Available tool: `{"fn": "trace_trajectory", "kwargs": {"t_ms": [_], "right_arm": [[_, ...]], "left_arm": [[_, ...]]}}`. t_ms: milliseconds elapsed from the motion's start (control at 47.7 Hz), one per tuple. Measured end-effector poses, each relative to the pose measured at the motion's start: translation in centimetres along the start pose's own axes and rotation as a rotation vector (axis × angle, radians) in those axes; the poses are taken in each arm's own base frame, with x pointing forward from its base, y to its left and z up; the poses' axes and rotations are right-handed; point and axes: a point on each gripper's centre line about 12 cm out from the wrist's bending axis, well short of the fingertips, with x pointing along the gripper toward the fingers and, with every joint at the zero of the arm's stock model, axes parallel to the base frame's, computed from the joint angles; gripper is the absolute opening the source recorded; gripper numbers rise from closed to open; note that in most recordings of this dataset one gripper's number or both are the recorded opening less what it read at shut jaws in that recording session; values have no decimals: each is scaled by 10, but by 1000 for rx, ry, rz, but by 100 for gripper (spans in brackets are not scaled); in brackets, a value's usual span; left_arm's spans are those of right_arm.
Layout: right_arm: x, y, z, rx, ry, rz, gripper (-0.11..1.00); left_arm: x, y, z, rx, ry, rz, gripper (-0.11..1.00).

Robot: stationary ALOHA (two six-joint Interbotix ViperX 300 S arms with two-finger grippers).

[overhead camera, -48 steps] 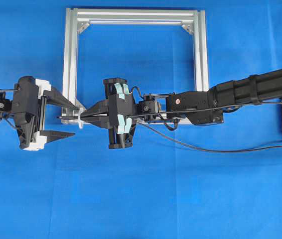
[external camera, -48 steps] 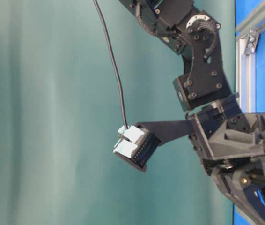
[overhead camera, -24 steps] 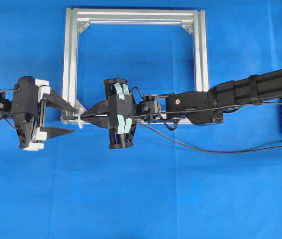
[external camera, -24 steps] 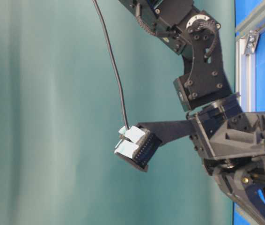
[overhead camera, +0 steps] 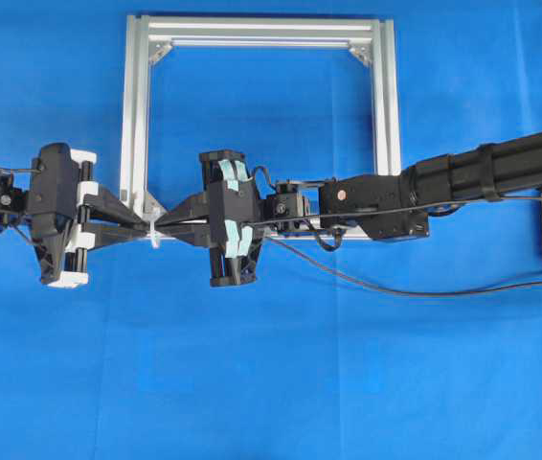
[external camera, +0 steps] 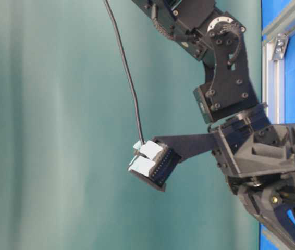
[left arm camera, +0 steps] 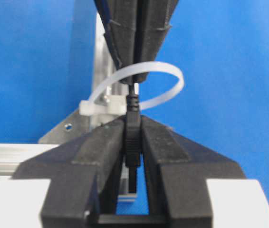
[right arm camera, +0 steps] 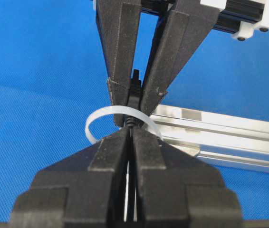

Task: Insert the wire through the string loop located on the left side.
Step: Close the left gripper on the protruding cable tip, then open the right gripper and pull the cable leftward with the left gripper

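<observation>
The landmark for everything here is the string loop (left arm camera: 139, 88), a small whitish band standing out from the lower left corner of a silver aluminium frame (overhead camera: 135, 115) that lies flat on a blue cloth (overhead camera: 271, 383).

Nearest in the left wrist view, the left gripper (left arm camera: 133, 137) is clenched on the plug end of the wire (left arm camera: 132, 130). The black plug sits upright between the two fingers, just on the near side of the loop. Its narrow neck pokes up into the loop's opening.

Just beyond the loop, the right gripper (left arm camera: 137, 52) is clamped on the thin part of the wire, its tips pointing back at the loop from the far side. So the wire passes through the loop, held on both sides.

Farther off, in the overhead view, the right gripper's own camera cable trails to the right of the loop, sagging loosely over the cloth.

The wire looks light and limp, so it would droop if gripped far from its end. The plug seems the only stiff part and the best place to hold. The loop appears thin and springy, and a sideways tug could bend it.
</observation>
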Motion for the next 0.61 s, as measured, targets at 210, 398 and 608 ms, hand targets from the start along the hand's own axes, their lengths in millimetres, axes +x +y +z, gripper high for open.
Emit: {"fn": "trace_trajectory", "kwargs": {"t_ms": [210,398,608], "right_arm": [[0,0,0,8,0,0,20],[0,-2,-1,37,6,-16,76],[0,-3,-1,49,7,-23,94]], "left_arm": [[0,0,0,-4,3,1,7],[0,2,0,-6,4,5,7],[0,2,0,-8,6,8,7]]}}
